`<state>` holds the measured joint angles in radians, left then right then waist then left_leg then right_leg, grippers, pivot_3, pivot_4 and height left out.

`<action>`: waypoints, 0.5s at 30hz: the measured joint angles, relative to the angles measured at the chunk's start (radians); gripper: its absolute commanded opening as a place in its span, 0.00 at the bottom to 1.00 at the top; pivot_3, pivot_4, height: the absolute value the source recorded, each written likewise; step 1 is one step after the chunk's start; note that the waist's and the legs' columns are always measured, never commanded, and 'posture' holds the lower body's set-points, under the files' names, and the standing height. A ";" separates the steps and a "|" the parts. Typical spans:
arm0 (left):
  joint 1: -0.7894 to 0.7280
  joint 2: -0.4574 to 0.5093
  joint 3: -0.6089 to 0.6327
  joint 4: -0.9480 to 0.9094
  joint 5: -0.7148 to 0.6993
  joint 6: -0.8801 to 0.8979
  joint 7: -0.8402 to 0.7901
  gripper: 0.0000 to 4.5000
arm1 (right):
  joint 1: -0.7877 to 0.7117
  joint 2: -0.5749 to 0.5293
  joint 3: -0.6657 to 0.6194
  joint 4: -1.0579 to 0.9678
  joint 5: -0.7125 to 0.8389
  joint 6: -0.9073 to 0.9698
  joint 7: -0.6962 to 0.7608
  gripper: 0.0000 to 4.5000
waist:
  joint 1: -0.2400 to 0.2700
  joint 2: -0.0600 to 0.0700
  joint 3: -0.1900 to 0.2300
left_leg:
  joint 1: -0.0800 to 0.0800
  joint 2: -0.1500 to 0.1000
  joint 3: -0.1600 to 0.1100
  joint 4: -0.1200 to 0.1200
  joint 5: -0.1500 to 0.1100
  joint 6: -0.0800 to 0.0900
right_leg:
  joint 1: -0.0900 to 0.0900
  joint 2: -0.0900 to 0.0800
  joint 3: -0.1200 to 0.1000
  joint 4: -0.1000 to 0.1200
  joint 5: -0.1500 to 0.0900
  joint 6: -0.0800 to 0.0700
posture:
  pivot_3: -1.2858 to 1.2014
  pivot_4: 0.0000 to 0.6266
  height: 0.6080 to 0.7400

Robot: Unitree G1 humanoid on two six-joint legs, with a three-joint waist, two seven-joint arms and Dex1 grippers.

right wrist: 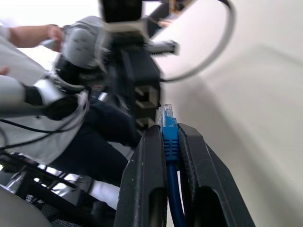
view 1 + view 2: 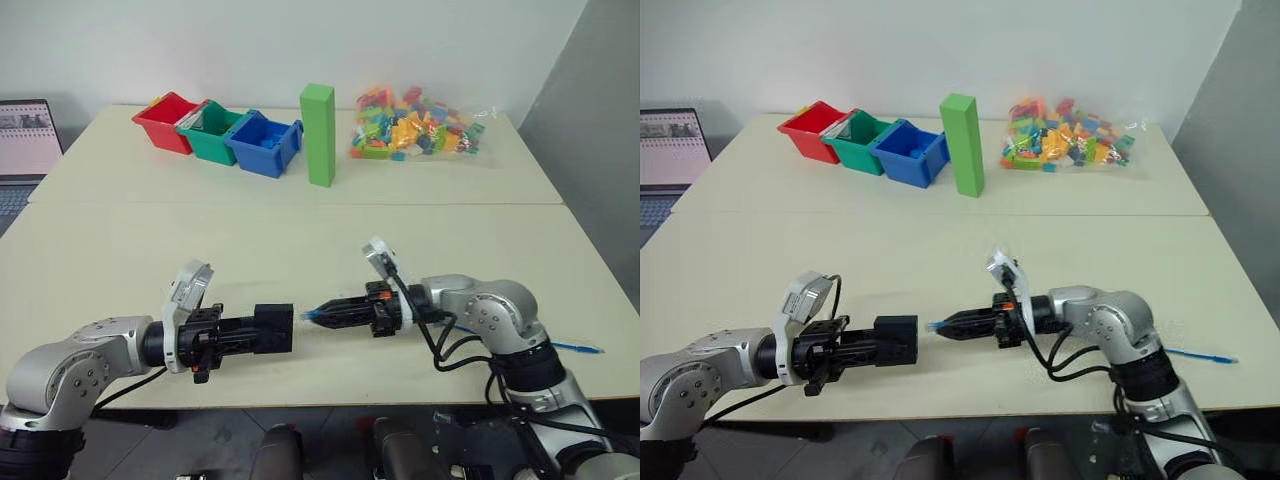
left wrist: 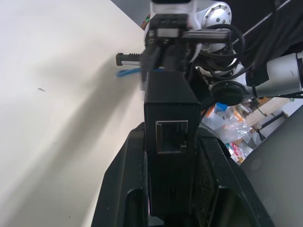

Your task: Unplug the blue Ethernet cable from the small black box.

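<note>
The left tool [image 2: 262,331] is clamped on the small black box [image 2: 273,329], holding it well above the pale desk [image 2: 300,235] near the front edge, with the box's far end pointing toward the robot's right. In the left wrist view the box sits upright between the two black fingers [image 3: 120,189], and an empty port faces the camera.

The right tool [image 2: 330,315] is closed on the blue Ethernet cable [image 1: 170,161] just behind its clear plug, which sticks out past the fingertips. The plug is out of the box: a small gap of bare desk separates the plug tip from the box's near face. The rest of the cable trails back under the right arm, and its other end lies on the desk near the right edge.

At the back of the desk stand a red bin [image 2: 166,122], a green bin [image 2: 212,131] and a blue bin [image 2: 266,144] in a row, touching one another, then an upright green block [image 2: 318,134], then a clear bag of coloured bricks [image 2: 415,124]. A laptop [image 2: 24,142] sits at the far left.
</note>
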<state>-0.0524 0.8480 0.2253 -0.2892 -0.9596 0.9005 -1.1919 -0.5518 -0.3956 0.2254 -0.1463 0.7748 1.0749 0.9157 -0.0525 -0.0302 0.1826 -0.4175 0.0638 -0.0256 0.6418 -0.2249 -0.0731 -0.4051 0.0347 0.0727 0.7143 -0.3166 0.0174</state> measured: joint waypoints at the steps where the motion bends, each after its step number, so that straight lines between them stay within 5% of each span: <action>1: 0.001 0.000 0.010 0.010 0.000 -0.007 0.002 0.18 | 0.006 -0.006 0.000 0.004 -0.009 -0.010 0.001 0.01 | -0.001 0.000 0.000 | 0.000 0.000 0.000 0.000 0.000 0.000 | 0.000 0.000 0.000 0.000 0.000 0.000 | 0.52 0.24 1.00; 6: 0.021 0.000 0.038 0.014 0.000 -0.011 0.025 0.18 | 0.006 -0.003 -0.019 0.067 -0.076 -0.110 -0.020 0.01 | -0.006 0.000 0.000 | 0.000 0.000 0.000 -0.001 0.000 0.000 | 0.000 0.000 0.001 0.000 0.000 0.000 | 0.52 0.24 1.00; 15: 0.032 -0.029 0.064 0.019 -0.001 -0.012 0.124 0.18 | -0.290 0.114 -0.025 0.581 -0.532 -0.732 -0.357 0.01 | -0.007 0.002 0.002 | 0.000 0.000 0.001 -0.001 0.000 0.000 | -0.001 0.000 0.001 -0.001 0.000 0.000 | 0.52 0.24 1.00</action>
<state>-0.0204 0.8192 0.2892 -0.2704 -0.9610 0.8889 -1.0678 -0.8414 -0.2812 0.2003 0.4345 0.2427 0.3430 0.5583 -0.0594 -0.0285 0.1842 -0.4180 0.0635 -0.0242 0.6412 -0.2249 -0.0732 -0.4058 0.0346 0.0740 0.7137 -0.3164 0.0169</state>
